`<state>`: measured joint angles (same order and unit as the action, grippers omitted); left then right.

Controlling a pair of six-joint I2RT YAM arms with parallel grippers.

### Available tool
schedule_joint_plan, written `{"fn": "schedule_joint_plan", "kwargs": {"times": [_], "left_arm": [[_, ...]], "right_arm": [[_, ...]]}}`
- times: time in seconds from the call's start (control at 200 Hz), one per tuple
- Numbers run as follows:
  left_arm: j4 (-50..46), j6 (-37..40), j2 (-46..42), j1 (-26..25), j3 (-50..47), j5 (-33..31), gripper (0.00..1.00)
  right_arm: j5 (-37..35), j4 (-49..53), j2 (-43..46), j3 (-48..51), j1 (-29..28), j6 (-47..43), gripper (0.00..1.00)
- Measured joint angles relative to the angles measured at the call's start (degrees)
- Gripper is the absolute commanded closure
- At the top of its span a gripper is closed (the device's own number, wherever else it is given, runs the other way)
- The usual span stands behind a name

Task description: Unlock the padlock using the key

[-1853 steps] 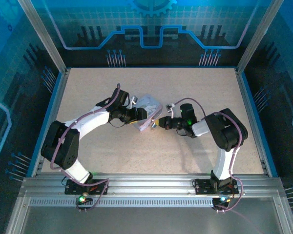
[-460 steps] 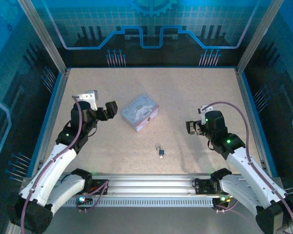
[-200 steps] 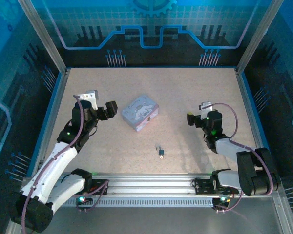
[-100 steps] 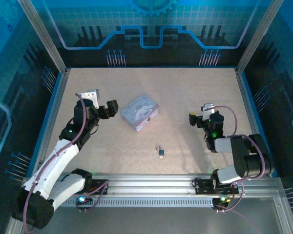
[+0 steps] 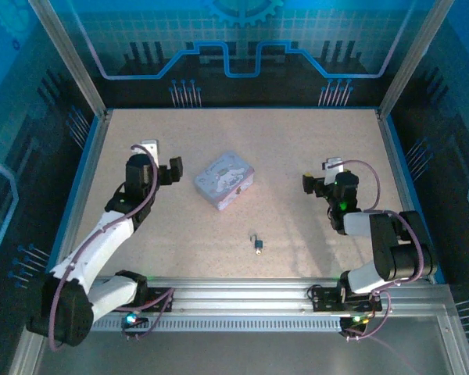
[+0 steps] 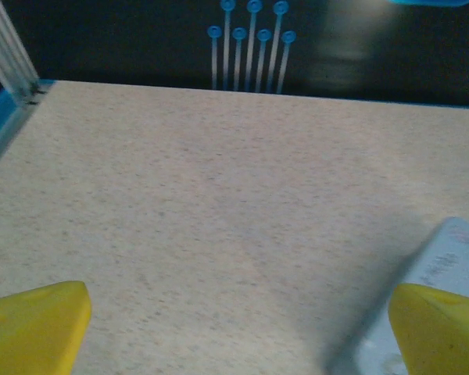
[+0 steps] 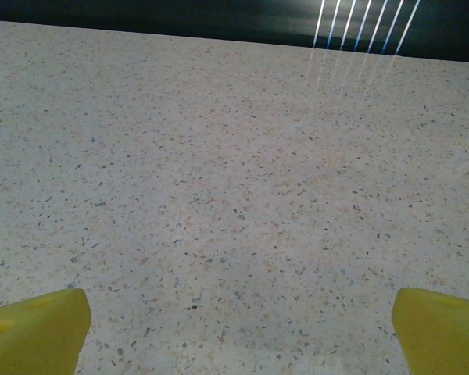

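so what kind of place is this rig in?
Probably a robotics lab test cell: a speckled table walled by blue printed panels, the left arm and right arm bolted to an aluminium rail, with a tin box and padlock as props.

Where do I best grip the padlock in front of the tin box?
Probably pinch the padlock across its body, coming straight down: it lies low on the table, and the shackle looks too thin to hold.
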<state>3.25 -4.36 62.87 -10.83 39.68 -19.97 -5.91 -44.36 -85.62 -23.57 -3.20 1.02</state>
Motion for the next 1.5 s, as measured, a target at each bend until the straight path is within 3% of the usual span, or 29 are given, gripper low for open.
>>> {"fn": "schedule_joint_plan", "kwargs": {"times": [0.495,0.88,1.146,1.501], "left_arm": [[17.9,5.6,9.5,2.2,-11.2,-0.7,0.01],[32.8,8.9,19.9,3.1,-13.5,7.4,0.01],[47.6,8.3,24.7,7.7,-19.6,11.6,0.01],[48.6,5.6,26.1,10.6,-18.4,14.5,0.01]], "right_arm": [[0.0,0.3,0.0,0.0,0.0,0.0,0.00],[0.0,0.3,0.0,0.0,0.0,0.0,0.00],[-0.1,0.3,0.0,0.0,-0.1,0.0,0.00],[-0.4,0.3,0.0,0.0,-0.2,0.0,0.00]]}}
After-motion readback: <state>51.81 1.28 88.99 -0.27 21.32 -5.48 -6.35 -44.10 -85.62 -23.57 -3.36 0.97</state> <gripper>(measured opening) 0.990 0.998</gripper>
